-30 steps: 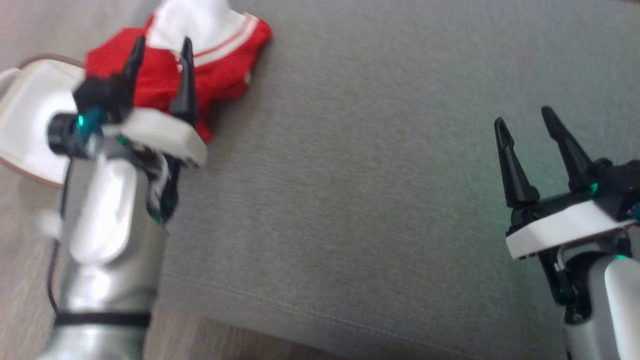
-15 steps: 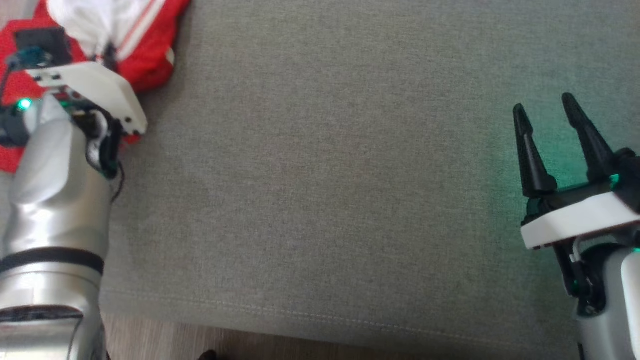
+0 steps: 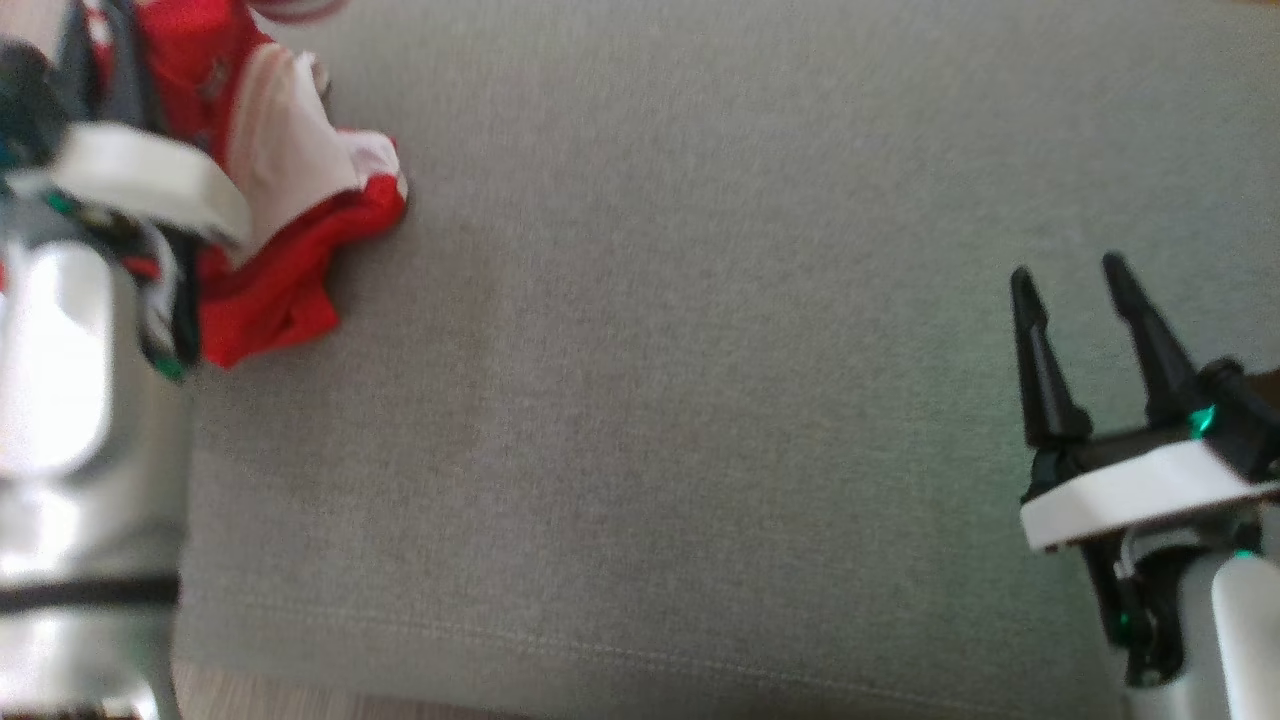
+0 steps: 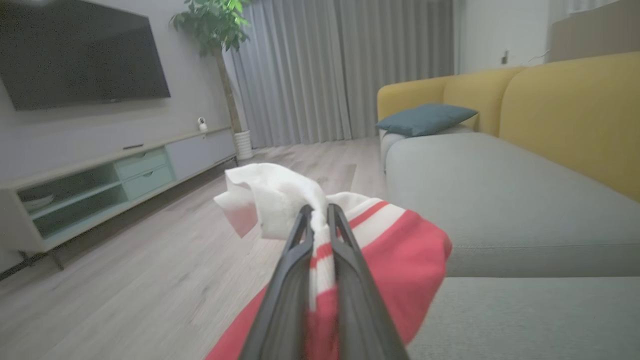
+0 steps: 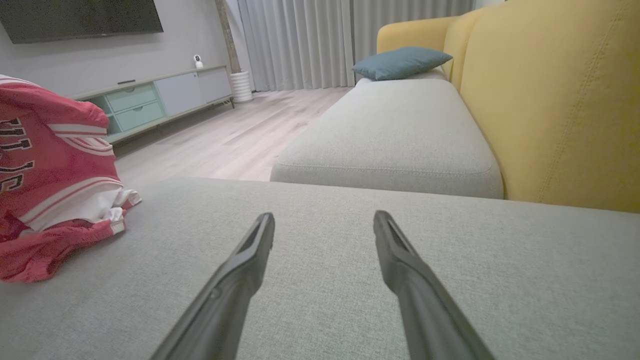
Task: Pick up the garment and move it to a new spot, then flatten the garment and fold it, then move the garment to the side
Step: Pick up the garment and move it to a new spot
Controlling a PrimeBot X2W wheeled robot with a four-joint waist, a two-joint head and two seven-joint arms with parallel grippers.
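The garment (image 3: 290, 230) is a red jersey with white stripes, bunched at the upper left of the grey seat cushion (image 3: 700, 400). My left gripper (image 3: 100, 50) is blurred at the top left corner, over the garment. In the left wrist view that gripper (image 4: 318, 210) is shut on a fold of the garment's (image 4: 400, 250) white and striped cloth, which is raised off the cushion. My right gripper (image 3: 1070, 280) stands open at the lower right, far from the cloth. Its fingers (image 5: 250, 250) are spread above bare cushion, with the garment (image 5: 55, 200) to their left.
A yellow sofa back (image 5: 550, 100) borders the cushion, and a teal pillow (image 5: 400, 62) lies on the further seat. Wooden floor (image 4: 125, 280) runs beside the sofa towards a low TV cabinet (image 4: 100, 185). The cushion's front seam (image 3: 600, 655) runs along the bottom.
My left gripper went from open over the garment to shut on it, and the cloth now hangs bunched from it. The head view has shifted. The right gripper stayed open.
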